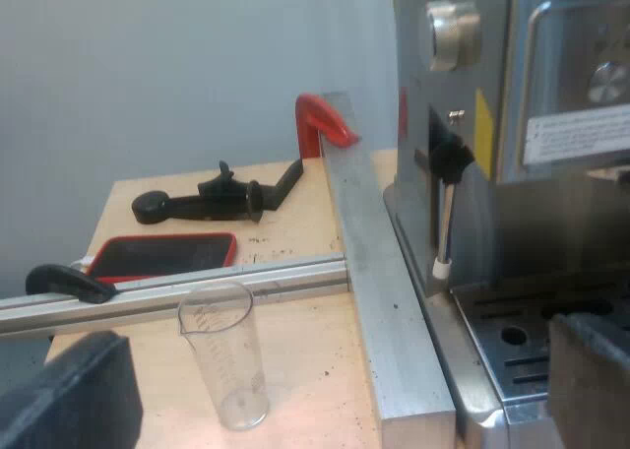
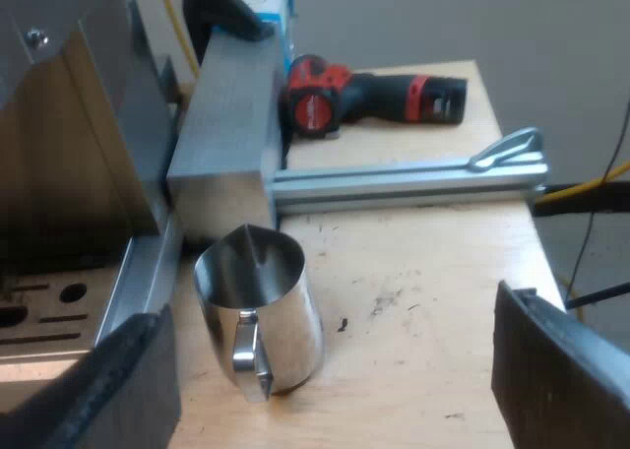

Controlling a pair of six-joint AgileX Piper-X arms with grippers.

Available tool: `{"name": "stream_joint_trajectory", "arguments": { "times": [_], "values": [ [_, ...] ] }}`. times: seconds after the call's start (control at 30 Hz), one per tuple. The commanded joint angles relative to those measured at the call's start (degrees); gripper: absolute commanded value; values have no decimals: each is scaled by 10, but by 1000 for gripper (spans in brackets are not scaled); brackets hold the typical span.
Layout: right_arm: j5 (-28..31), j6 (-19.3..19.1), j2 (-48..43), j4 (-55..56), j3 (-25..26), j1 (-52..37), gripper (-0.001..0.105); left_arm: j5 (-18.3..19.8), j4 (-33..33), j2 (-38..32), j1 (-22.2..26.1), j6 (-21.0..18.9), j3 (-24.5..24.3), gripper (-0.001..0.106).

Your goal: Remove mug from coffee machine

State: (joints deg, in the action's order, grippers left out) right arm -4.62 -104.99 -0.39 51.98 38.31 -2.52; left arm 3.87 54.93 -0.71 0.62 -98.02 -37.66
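Wooden worktop (image 2: 423, 301) carrying mug (image 2: 261, 311), standing upright just beside machine (image 2: 69, 173), already off tray. Right gripper (image 2: 330, 380) hovering near mug, jaws gaping wide, gripping nothing. Left gripper (image 1: 330, 385) gaping too, empty, near glass (image 1: 224, 355). Removal looking done.

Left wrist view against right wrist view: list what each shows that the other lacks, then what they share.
Left: a clear plastic measuring glass, a black hand clamp, a thin metal steam wand. Right: a shiny steel jug with a handle, a red-and-black cordless drill. Shared: the steel espresso machine and its drip tray, the grey aluminium beam, the pale wooden table.
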Motion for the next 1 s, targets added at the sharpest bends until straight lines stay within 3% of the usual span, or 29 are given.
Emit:
{"name": "stream_joint_trajectory", "arguments": {
  "times": [0.03,0.43,0.7,1.0],
  "values": [
    [-8,14,-26,-3,-16,0,69,-7,-31,-80,1,-3,20,85],
    [-8,24,-26,55,-90,0,69,-5,-21,-79,1,-3,83,85],
    [-8,24,-26,52,-91,0,69,10,-26,-79,1,-2,113,85],
    [-7,24,-26,52,-91,0,69,17,-26,-79,1,1,113,85]
  ]
}}
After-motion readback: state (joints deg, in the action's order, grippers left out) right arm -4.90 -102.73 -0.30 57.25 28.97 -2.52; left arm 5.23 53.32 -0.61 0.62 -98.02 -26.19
